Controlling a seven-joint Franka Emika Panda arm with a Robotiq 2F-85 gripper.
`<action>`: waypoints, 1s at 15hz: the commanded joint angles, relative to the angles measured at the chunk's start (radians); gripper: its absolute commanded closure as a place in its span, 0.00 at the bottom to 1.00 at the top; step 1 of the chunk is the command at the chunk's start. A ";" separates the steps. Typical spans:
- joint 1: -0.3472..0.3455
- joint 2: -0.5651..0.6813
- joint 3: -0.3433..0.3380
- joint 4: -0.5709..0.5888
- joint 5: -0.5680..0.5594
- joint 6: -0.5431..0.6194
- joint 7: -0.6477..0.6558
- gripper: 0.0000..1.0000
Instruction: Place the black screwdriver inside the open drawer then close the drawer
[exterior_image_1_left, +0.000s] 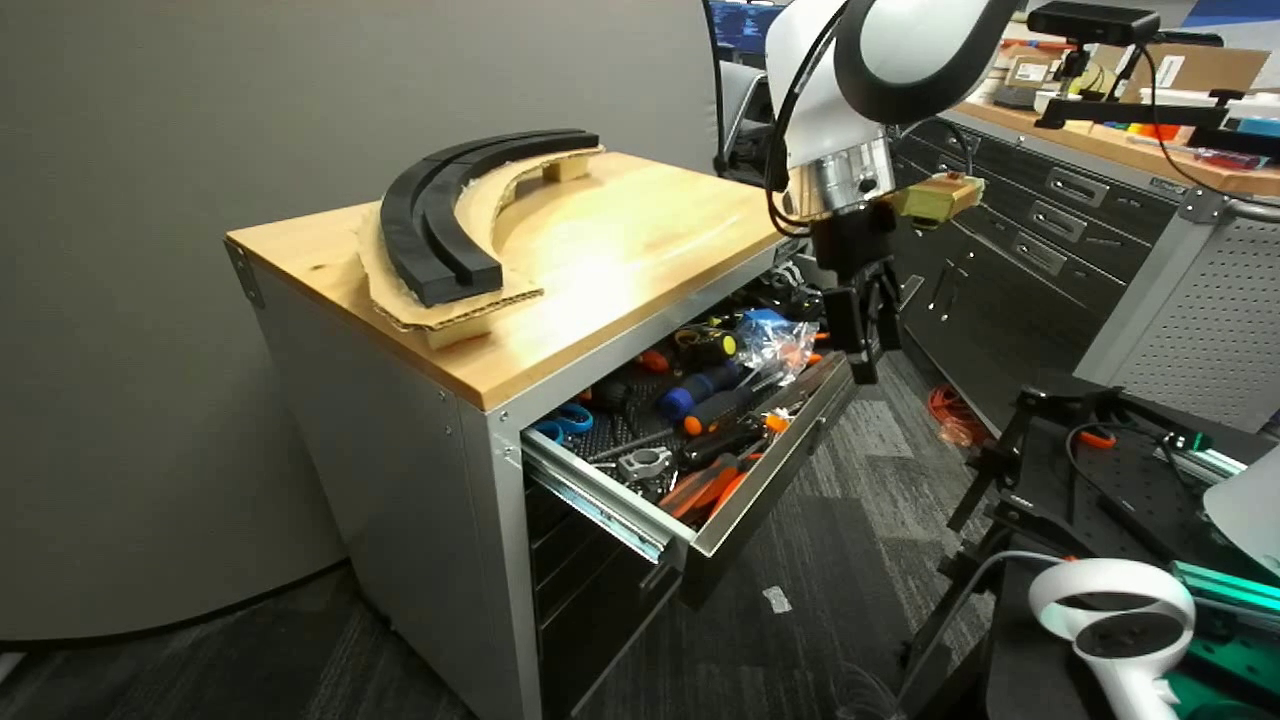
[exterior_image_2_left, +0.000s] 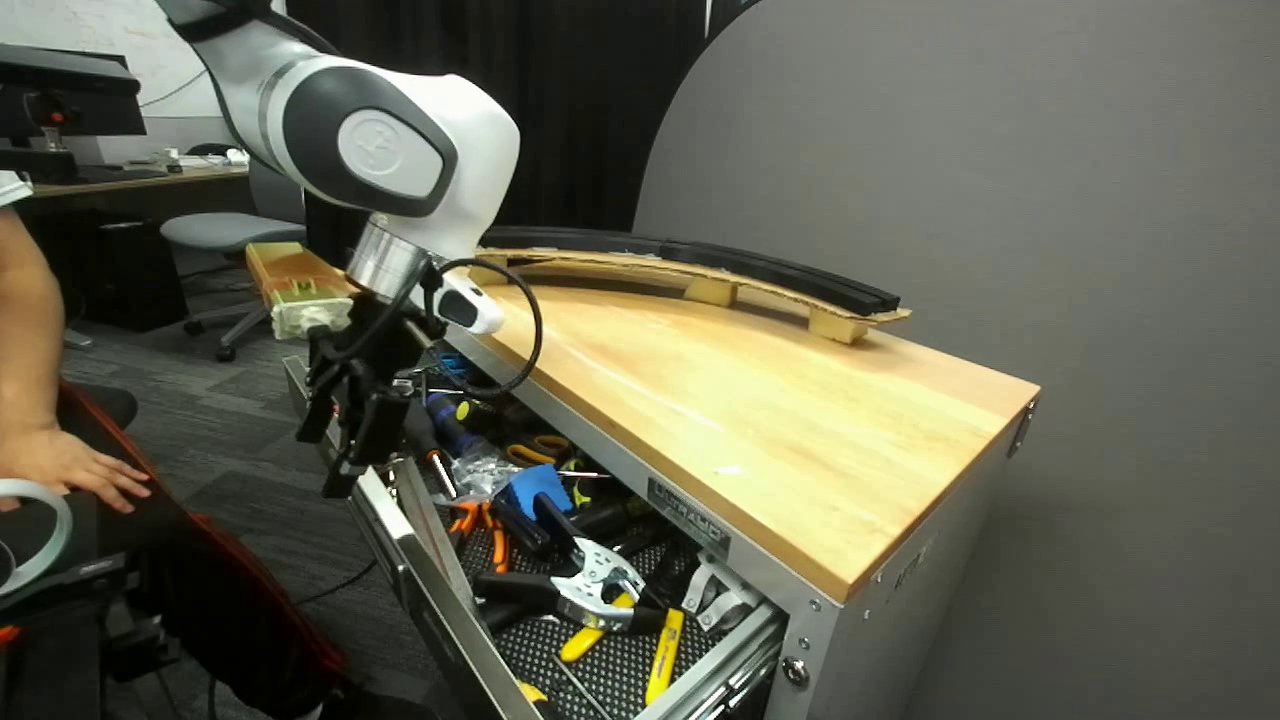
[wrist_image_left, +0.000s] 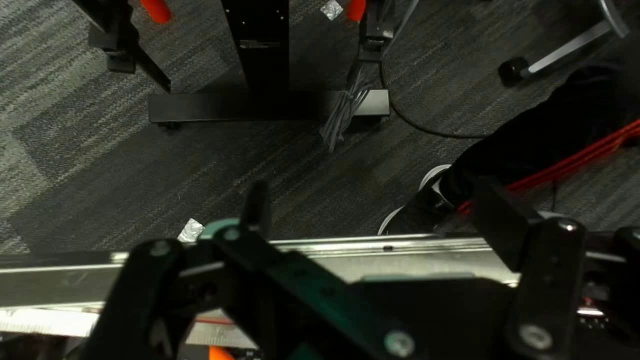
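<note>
A: Rm bg: gray carpet, gray panel behind a cabinet. What's on the wood top?
B: Curved blk piece on cardboard, which sits on blocks.
A: & the screwdriver?
B: In the drawer, amid other tools: stubby, dark, w/ a yellow end. Drawer's pulled out, just under the wood top.
A: How does the gripper stand?
B: Jaws spread wide; wrist view has the drawer's front edge betw. them. In both exterior views it hangs near that edge, pointing down. Can't tell whether it touches.
A: What else shows?
B: A shoe on the carpet, past the drawer's front edge in the wrist view. Also a white controller, lower rt in an exterior view.
</note>
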 joint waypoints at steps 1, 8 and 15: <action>-0.004 0.020 0.002 -0.015 0.004 0.032 -0.012 0.26; 0.011 0.094 0.004 0.031 0.030 0.137 0.080 0.81; 0.031 0.181 0.019 0.132 0.059 0.294 0.110 1.00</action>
